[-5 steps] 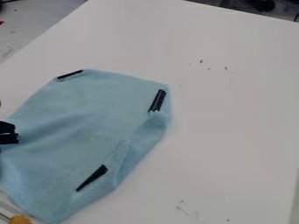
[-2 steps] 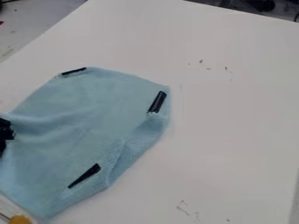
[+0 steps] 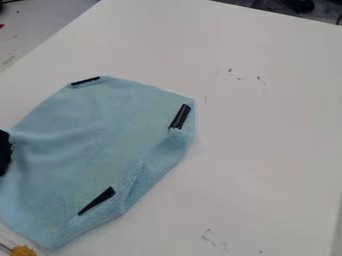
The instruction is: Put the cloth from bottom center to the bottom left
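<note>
"Leftward since the earlier frames, the gripper (image 3: pixel 4 152) is edging out of view, and the cloth's (image 3: pixel 87 145) lower part is shifting left too."

"Is it clenching or releasing?"

"I can't tell. But the cloth is meeting its right side, folds running toward it, and is spread over the white table's (image 3: pixel 267 145) left part."
</note>
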You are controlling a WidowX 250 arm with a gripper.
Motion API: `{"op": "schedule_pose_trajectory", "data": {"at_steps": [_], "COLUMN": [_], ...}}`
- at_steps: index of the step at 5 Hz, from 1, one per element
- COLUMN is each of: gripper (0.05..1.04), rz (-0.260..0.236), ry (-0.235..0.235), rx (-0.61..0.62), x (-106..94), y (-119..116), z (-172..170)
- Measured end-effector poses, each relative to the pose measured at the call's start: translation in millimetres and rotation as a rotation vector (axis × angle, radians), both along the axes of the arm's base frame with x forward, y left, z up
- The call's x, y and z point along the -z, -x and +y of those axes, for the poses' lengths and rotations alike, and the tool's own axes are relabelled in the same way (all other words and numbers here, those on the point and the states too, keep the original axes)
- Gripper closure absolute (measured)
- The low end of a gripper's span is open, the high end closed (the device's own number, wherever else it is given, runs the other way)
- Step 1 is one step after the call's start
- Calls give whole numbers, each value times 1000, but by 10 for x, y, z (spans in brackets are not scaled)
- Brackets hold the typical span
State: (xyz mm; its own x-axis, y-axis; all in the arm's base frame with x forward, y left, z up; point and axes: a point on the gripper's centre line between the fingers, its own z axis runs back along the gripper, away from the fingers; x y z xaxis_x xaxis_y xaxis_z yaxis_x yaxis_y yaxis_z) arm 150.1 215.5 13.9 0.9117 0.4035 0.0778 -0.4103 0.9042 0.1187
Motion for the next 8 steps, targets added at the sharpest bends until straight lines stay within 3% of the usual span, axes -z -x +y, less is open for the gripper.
{"op": "schedule_pose_trajectory", "data": {"at_steps": [2, 5, 6, 8], "gripper": [85, 85, 84, 84], "rz": [-2, 10, 32, 12], "ry": [-20, 0, -10, -81], "rx": [-18, 9, 22, -15], "x": [-45, 65, 47, -171], "y": [107, 169, 171, 130], "z": [141, 306, 311, 268]}}
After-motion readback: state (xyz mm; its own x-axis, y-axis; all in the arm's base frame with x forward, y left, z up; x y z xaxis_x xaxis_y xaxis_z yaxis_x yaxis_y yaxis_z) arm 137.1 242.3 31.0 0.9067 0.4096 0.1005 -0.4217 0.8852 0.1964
